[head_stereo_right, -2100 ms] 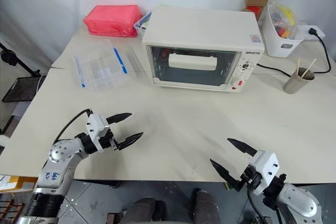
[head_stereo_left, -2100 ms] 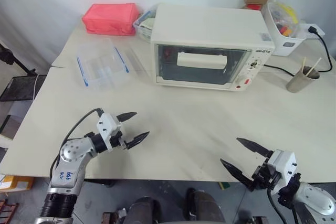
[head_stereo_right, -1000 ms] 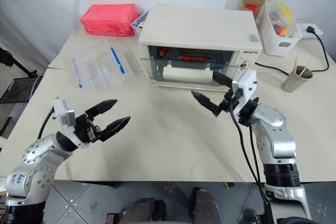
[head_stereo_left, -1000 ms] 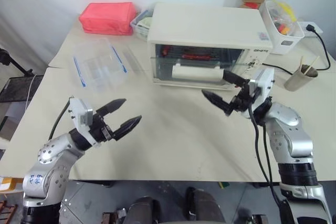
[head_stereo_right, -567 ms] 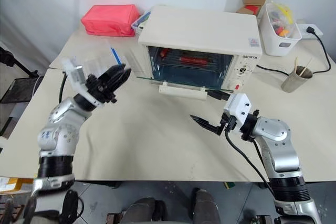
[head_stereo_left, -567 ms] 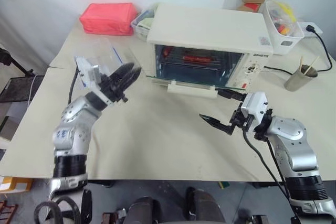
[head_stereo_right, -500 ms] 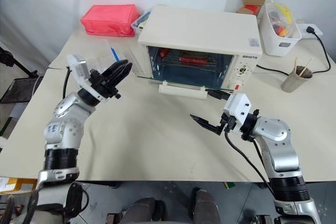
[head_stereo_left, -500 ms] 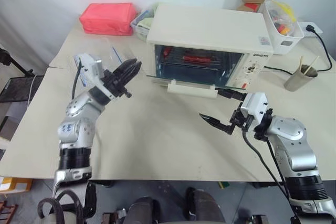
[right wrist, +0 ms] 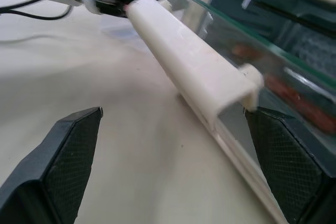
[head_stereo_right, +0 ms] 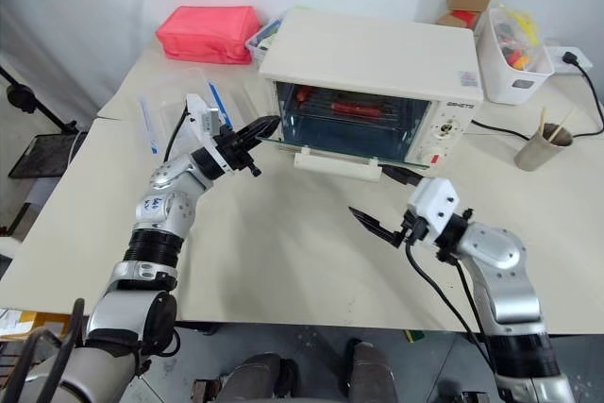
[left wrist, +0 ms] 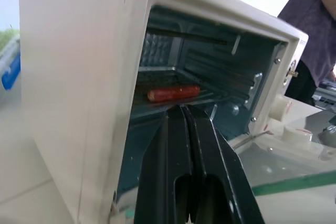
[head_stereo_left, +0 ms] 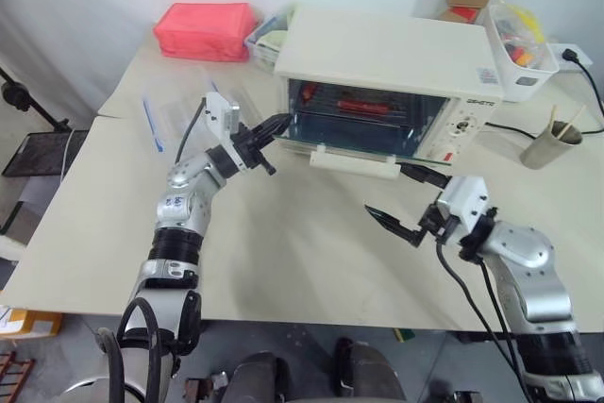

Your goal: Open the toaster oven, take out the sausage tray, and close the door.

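Oven door is down, sausage tray waits inside.

The toaster oven (head_stereo_left: 392,77) stands on the worktop (head_stereo_left: 283,233) with the door (head_stereo_left: 344,143) lowered. The left end effector (head_stereo_left: 267,131) is clenched on nothing at the opening's corner; the right end effector (head_stereo_left: 396,203) is released, before the handle. The sausage tray (left wrist: 176,99) sits on the rack: probably thin, stiff and slippery, best pinched at its front rim.

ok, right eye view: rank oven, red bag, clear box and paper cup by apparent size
1. Oven, largest by far.
2. Clear box and red bag look about alike; the box is see-through and partly behind the left arm, so I won't rank them.
3. Paper cup, smallest.
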Available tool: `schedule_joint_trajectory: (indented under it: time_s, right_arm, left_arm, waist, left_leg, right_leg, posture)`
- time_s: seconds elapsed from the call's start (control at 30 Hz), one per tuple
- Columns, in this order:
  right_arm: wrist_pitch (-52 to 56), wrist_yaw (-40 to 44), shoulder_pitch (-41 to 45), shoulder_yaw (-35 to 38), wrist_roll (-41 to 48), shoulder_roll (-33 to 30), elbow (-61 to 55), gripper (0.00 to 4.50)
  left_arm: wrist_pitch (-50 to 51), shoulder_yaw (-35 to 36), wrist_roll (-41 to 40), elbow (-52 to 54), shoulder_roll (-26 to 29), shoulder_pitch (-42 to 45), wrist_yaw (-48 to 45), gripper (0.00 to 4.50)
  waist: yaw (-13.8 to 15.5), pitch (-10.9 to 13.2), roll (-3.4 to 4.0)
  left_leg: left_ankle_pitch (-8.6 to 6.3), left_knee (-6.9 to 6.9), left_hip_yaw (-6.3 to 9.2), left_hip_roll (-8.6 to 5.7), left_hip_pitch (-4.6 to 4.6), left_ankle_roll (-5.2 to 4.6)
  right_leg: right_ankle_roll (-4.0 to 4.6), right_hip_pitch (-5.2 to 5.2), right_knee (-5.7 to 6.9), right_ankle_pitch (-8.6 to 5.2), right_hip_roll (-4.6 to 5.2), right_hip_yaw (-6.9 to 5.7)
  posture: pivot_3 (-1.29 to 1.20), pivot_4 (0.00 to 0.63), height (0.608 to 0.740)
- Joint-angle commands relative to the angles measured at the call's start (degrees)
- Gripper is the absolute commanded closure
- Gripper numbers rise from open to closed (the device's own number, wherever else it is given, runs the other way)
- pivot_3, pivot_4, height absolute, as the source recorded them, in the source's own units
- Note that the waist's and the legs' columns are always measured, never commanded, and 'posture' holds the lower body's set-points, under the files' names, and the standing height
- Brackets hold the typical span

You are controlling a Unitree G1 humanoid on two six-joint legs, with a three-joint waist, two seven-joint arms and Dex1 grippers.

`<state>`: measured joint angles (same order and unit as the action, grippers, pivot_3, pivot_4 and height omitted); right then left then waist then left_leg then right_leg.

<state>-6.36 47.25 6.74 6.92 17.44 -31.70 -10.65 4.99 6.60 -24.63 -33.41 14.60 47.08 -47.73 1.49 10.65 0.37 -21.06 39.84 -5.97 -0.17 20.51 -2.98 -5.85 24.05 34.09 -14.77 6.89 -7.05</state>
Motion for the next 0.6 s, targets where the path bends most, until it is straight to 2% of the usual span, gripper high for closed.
schedule_joint_trajectory:
  time_s: [0.03,0.2,0.3,0.37,0.47,0.6]
  right_arm:
    - [-3.16,-3.78,-9.05,5.97,-2.7,-0.91,-7.46,0.0]
    - [-3.63,-7.92,-27.87,14.64,-2.56,2.3,-15.58,0.0]
    - [-3.62,-9.69,-32.73,17.94,-2.02,3.39,-17.72,0.0]
    - [-3.16,-10.66,-34.1,20.17,-1.43,3.4,-18.94,0.0]
    - [-2.4,-11.44,-31.67,21.72,-1.73,1.36,-19.64,0.0]
    - [-1.25,-9.6,-25.8,18.82,-3.74,-3.28,-19.81,0.0]
  left_arm:
    - [-0.9,-0.08,0.48,-0.05,-0.06,0.74,-1.85,4.49]
    - [-1.2,-0.86,1.27,0.0,0.12,-0.41,-4.06,4.49]
    - [-1.81,-2.37,2.45,1.23,0.54,-2.0,-5.99,4.49]
    - [-2.38,-3.62,3.28,2.8,0.73,-3.77,-7.44,4.49]
    - [-3.48,-5.65,5.25,4.62,1.47,-6.99,-9.04,4.49]
    - [-3.61,-6.88,6.45,8.6,2.53,-11.3,-9.21,4.49]
  waist:
    - [0.33,0.0,0.0]
    - [0.43,0.0,-0.02]
    - [0.15,0.01,-0.03]
    - [-0.03,0.0,-0.02]
    - [0.11,0.0,-0.02]
    - [-0.15,0.0,-0.02]
  left_leg:
    - [0.0,0.08,0.03,-0.01,0.07,-0.01]
    - [-0.01,0.14,0.18,-0.04,0.04,-0.01]
    - [-0.04,0.14,0.17,0.02,-0.11,0.0]
    - [-0.08,0.12,0.15,0.02,-0.22,0.0]
    - [-0.12,0.13,0.15,0.02,-0.27,0.0]
    - [-0.14,0.15,0.16,-0.01,-0.23,-0.06]
  right_leg:
    - [-0.03,0.0,-0.01,0.02,0.0,0.01]
    - [-0.09,-0.14,-0.09,0.05,-0.01,-0.01]
    - [-0.1,-0.34,-0.19,0.05,-0.1,0.01]
    - [-0.1,-0.41,-0.19,0.05,-0.09,0.08]
    - [-0.1,-0.42,-0.16,0.05,-0.03,0.2]
    - [-0.09,-0.38,-0.15,0.06,0.06,0.48]
  posture:
    - [0.0,0.15,0.74]
    - [0.0,0.15,0.74]
    - [0.0,0.15,0.74]
    - [0.0,0.15,0.74]
    - [0.0,0.15,0.74]
    - [0.0,0.15,0.74]
